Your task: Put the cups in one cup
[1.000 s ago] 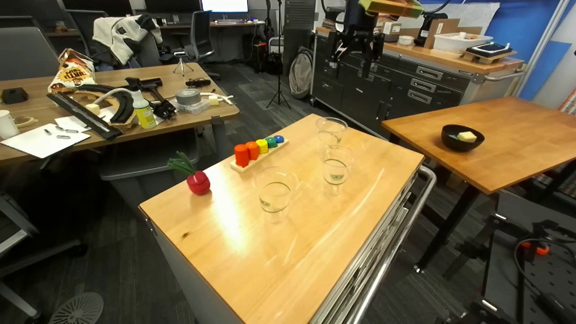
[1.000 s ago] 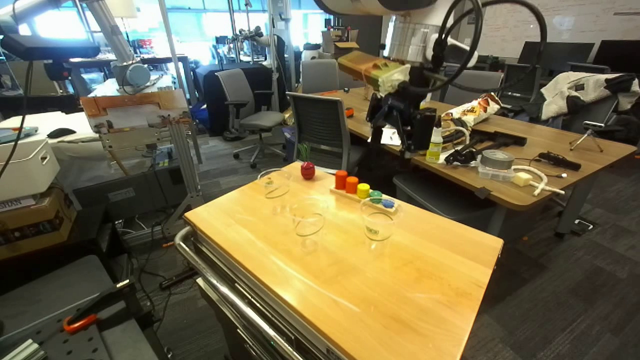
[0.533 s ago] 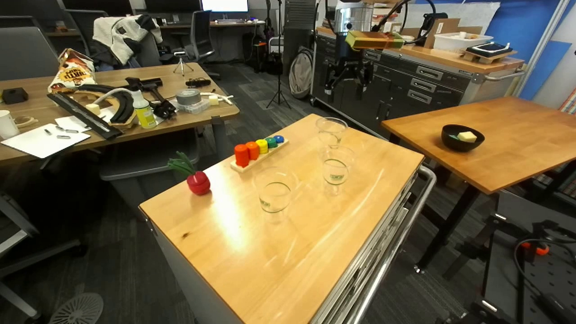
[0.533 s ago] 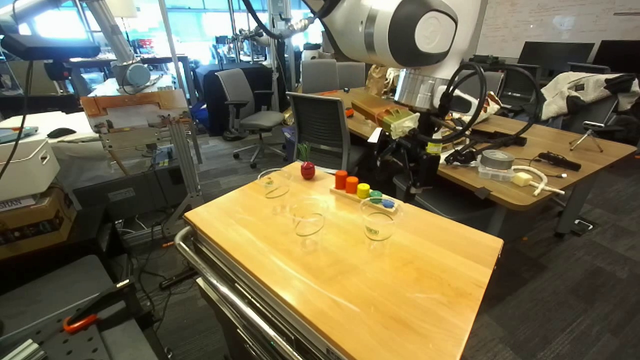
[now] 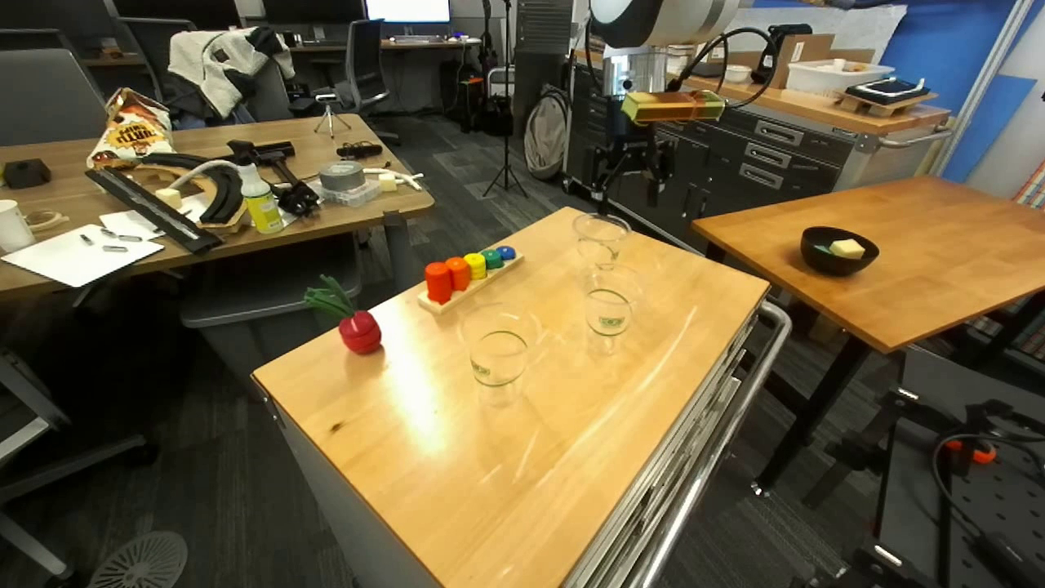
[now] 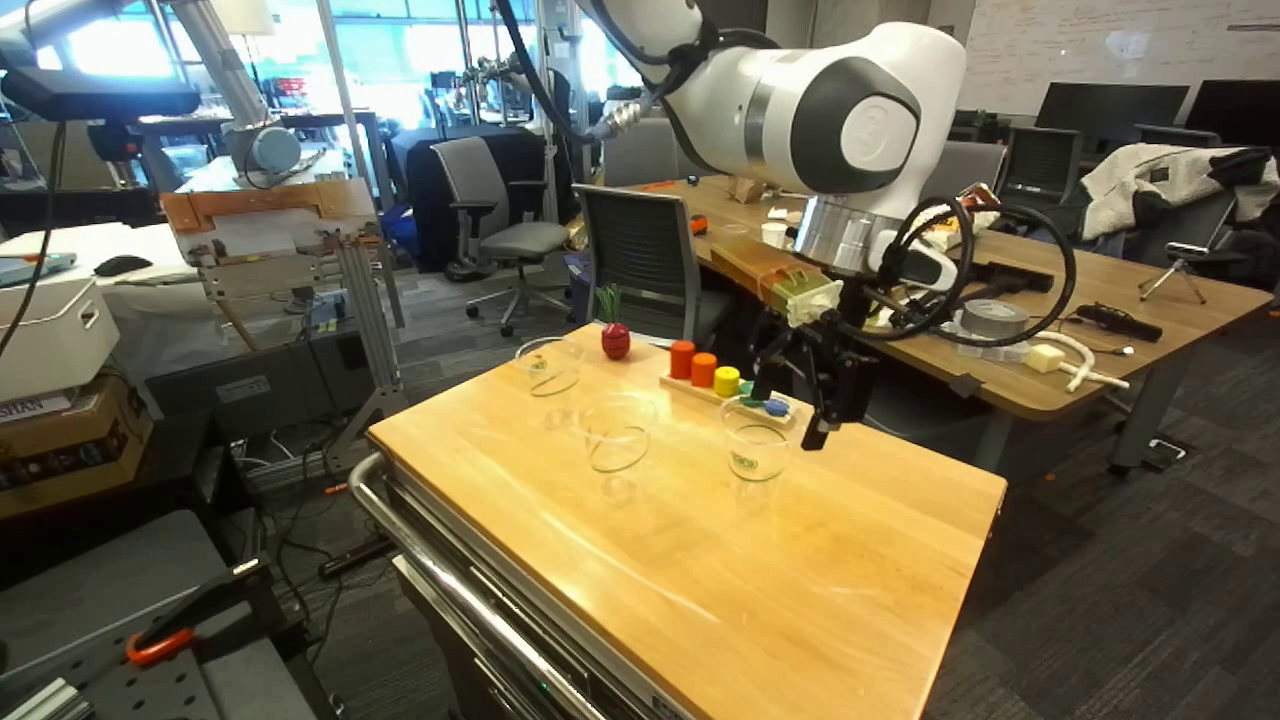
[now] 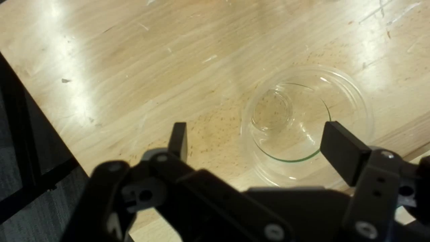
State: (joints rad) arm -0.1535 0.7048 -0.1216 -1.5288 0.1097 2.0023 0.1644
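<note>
Has come down since half a second ago, bringing the black two-fingered gripper [image 6: 788, 418] lower in both exterior views, near the blue end of the pale wooden rack [image 5: 482, 281] with red, orange, yellow, green and blue cylinders [image 5: 475, 265]. Has left upright, in the same spots as before, the clear, tapered, green-banded tumbler [image 6: 758, 450] by the rack's blue end, a matching middle tumbler [image 6: 618, 440] well out from the rack's centre, and a matching red-side tumbler [image 6: 550, 370] off beyond the rack's red end. Holds the black square-tipped fingers [image 7: 343, 151] spread wide, with bare wooden tabletop [image 7: 215, 134] and part of the first tumbler between them in the wrist view. Overlaps that tumbler's rim there with a finger; cannot tell whether touching it.
</note>
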